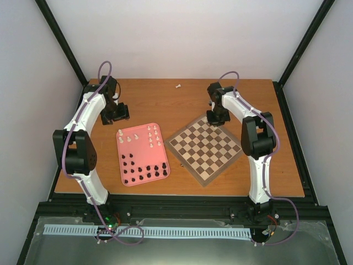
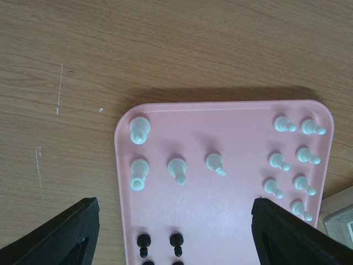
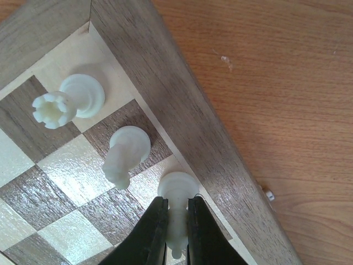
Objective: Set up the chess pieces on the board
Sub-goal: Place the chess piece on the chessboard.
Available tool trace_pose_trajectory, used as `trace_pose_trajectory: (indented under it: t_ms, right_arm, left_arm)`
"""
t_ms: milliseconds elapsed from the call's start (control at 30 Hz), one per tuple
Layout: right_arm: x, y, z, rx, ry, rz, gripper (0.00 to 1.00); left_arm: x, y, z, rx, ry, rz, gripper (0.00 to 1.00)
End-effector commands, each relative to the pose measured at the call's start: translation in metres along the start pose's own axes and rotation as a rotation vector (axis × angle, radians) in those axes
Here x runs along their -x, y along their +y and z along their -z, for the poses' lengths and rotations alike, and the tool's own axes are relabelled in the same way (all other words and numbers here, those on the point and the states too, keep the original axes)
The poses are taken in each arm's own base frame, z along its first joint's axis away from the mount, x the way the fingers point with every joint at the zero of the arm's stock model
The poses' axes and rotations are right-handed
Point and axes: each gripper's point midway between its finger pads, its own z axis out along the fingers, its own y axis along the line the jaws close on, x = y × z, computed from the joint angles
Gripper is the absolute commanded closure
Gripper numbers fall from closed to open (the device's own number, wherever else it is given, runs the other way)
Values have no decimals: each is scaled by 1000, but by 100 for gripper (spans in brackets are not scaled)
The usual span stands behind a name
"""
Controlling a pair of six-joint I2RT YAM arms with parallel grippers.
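My right gripper (image 3: 176,203) is shut on a cream-white piece (image 3: 177,186), whose base is over a pale square in the edge row of the board (image 3: 165,83). A white rook (image 3: 69,99) and a white knight (image 3: 126,154) stand beside it in that row. From above, the right gripper (image 1: 218,117) is over the far corner of the board (image 1: 205,150). My left gripper (image 2: 174,223) hangs open over the pink tray (image 2: 231,204), empty. Below it are several white pieces (image 2: 177,168) and black pieces (image 2: 176,242). The left gripper (image 1: 115,113) is just beyond the tray's far left corner.
The pink tray (image 1: 126,161) lies left of the board, with white pieces (image 1: 154,135) in its far half and black ones (image 1: 144,171) in its near half. One small white piece (image 1: 178,86) lies alone on the table near the back wall.
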Motion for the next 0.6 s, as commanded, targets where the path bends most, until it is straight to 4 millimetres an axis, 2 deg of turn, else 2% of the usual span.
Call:
trace_pose_trajectory:
  t_ms: [0,300,567]
  right_arm:
    - [4,-4,-4,-5,4,0,92]
    - [1,-1,-7,7,18,6,84]
    - [-1,1,1,25,10,19,78]
  left_arm:
    - [11,-3,6,-19,-25,-17,23]
    - [10,-3,6,-17,-22,-16,23]
    - [10,-3,5,-16,-22,-16,22]
